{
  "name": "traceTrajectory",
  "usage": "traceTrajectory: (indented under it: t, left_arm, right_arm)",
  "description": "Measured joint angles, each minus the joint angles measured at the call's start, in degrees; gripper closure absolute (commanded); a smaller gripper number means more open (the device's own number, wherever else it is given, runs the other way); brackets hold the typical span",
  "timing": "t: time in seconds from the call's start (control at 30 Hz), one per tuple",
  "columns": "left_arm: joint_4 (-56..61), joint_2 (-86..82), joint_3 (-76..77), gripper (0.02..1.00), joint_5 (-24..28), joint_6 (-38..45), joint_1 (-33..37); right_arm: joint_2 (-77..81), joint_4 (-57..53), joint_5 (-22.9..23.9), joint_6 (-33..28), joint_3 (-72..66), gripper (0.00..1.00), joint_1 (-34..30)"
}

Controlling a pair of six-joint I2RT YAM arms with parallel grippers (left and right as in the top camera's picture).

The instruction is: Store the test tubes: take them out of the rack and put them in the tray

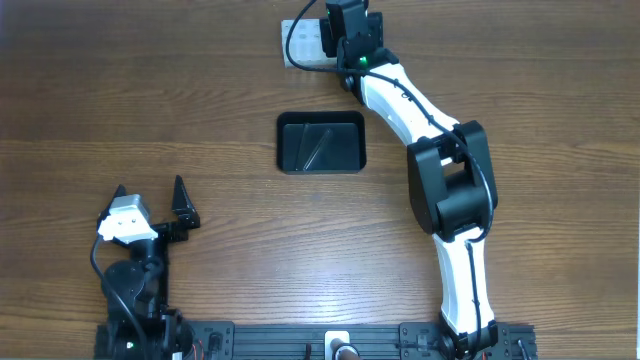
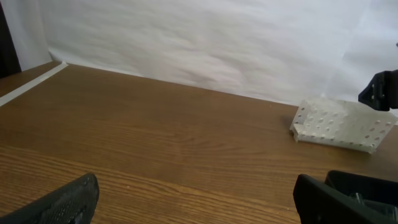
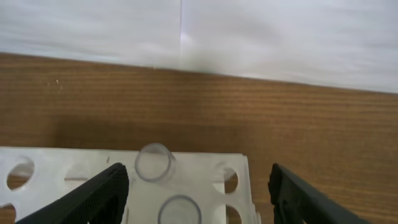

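A white perforated rack (image 1: 303,45) stands at the far edge of the table. My right gripper (image 1: 345,38) hovers over it, open. In the right wrist view its fingers (image 3: 93,199) straddle the rack's end (image 3: 62,180), where two clear test tubes (image 3: 154,163) stand in the holes, one behind the other (image 3: 179,210). A black tray (image 1: 322,117) lies in the middle of the table with a clear tube (image 1: 315,150) in it. My left gripper (image 1: 150,190) sits open near the front left, holding nothing.
The left wrist view looks across bare wood towards the rack (image 2: 342,124) and the right gripper (image 2: 380,90) above it. A white wall backs the table. Open wood lies between the tray and the left arm.
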Motion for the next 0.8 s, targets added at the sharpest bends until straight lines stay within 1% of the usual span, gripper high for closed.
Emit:
traceTrajectory:
  t: [0.33, 0.43, 0.5, 0.63, 0.8]
  left_arm:
    - [0.0, 0.0, 0.0, 0.023, 0.0, 0.0, 0.0]
    - [0.0, 0.0, 0.0, 0.023, 0.0, 0.0, 0.0]
    - [0.0, 0.0, 0.0, 0.02, 0.0, 0.0, 0.0]
    - [0.0, 0.0, 0.0, 0.02, 0.0, 0.0, 0.0]
    - [0.0, 0.0, 0.0, 0.02, 0.0, 0.0, 0.0]
  right_arm:
    - [0.63, 2.05, 0.02, -0.76, 0.0, 0.301, 0.0]
    - [0.9, 2.71, 0.02, -0.83, 0.0, 0.327, 0.0]
    - [1.11, 2.8, 0.02, -0.85, 0.0, 0.364, 0.0]
    - [1.51, 2.89, 0.0, -1.38, 0.0, 0.518, 0.0]
    - [1.51, 3.04, 0.02, -1.18, 0.0, 0.581, -0.04]
